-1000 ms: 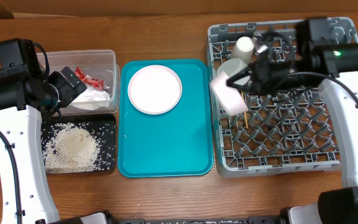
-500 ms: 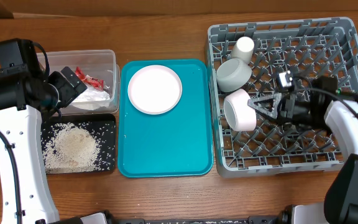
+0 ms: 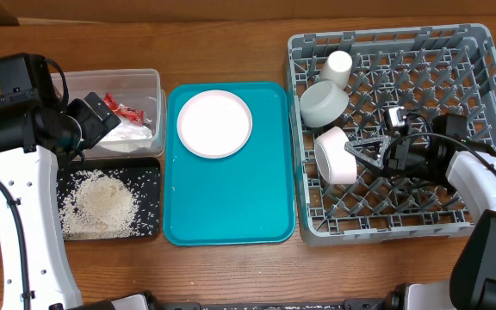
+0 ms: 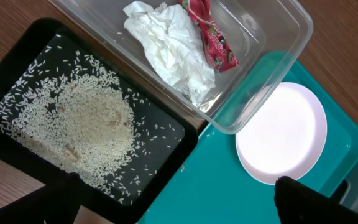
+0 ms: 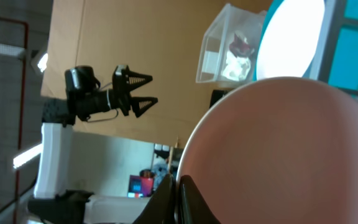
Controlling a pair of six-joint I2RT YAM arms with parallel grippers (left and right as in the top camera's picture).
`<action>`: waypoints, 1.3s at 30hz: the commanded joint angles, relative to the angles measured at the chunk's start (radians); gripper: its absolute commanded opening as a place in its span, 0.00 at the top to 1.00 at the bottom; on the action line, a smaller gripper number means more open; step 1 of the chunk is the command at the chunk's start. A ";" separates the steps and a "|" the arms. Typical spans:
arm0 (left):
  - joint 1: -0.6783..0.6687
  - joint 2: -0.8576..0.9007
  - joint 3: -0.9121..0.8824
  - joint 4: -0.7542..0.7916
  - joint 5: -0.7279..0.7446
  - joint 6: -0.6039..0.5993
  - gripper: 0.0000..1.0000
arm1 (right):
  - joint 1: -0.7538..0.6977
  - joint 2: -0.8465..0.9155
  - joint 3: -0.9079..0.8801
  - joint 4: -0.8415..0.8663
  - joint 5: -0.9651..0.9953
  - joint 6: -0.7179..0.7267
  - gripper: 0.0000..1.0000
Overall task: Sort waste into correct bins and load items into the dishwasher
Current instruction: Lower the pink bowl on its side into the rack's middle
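My right gripper (image 3: 357, 155) is shut on the rim of the white bowl (image 3: 334, 156), which stands on its edge among the pegs of the dishwasher rack (image 3: 480, 52). In the right wrist view the bowl (image 5: 291, 149) fills the lower right of the frame, and the fingertips (image 5: 191, 202) pinch its rim. A white cup (image 3: 337, 66) and a grey-green bowl (image 3: 323, 102) lie in the rack's far left corner. The pale plate (image 3: 214, 123) rests on the teal tray. My left gripper (image 4: 182, 205) hangs open above the clear tub (image 4: 272, 74), which holds the napkin (image 4: 166, 43) and red wrapper (image 4: 211, 37). Rice (image 4: 86, 130) lies in the black tray (image 4: 166, 134). The chopsticks are hidden.
The teal tray (image 3: 231, 207) lies between the bins and the rack. The left arm's white link (image 3: 20, 215) runs along the table's left side, and the right arm (image 3: 480, 181) reaches over the rack's right half.
My right gripper has come down from above the rack with the white bowl and set it low among the pegs, then shifted slightly. The left arm has not moved.
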 commanded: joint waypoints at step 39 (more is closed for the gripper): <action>0.002 0.005 -0.002 0.001 0.004 -0.003 0.00 | 0.001 -0.010 0.030 -0.047 -0.021 0.345 0.96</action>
